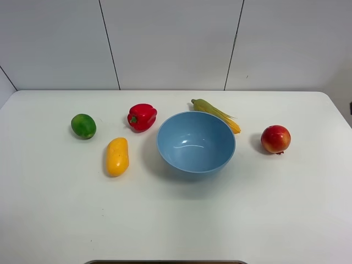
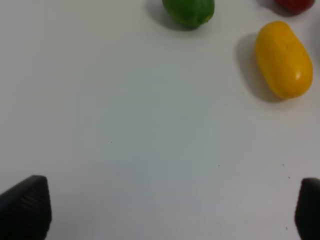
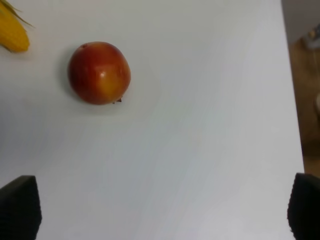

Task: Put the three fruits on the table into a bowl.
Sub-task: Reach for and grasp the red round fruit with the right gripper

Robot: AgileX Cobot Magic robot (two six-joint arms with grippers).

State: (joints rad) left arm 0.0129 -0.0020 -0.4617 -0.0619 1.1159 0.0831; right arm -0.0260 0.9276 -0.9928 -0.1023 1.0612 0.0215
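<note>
The light-blue bowl stands empty at the middle of the white table. Left of it lie the yellow mango and, farther left, the dark green lime. The red-orange pomegranate sits to the right of the bowl. My left gripper is open above bare table, well short of the mango and lime. My right gripper is open too, with the pomegranate ahead of it and apart from it. Neither arm shows in the exterior high view.
A red bell pepper sits behind the mango, left of the bowl. A corn cob lies right behind the bowl's rim. The table's right edge lies well beyond the pomegranate's far side.
</note>
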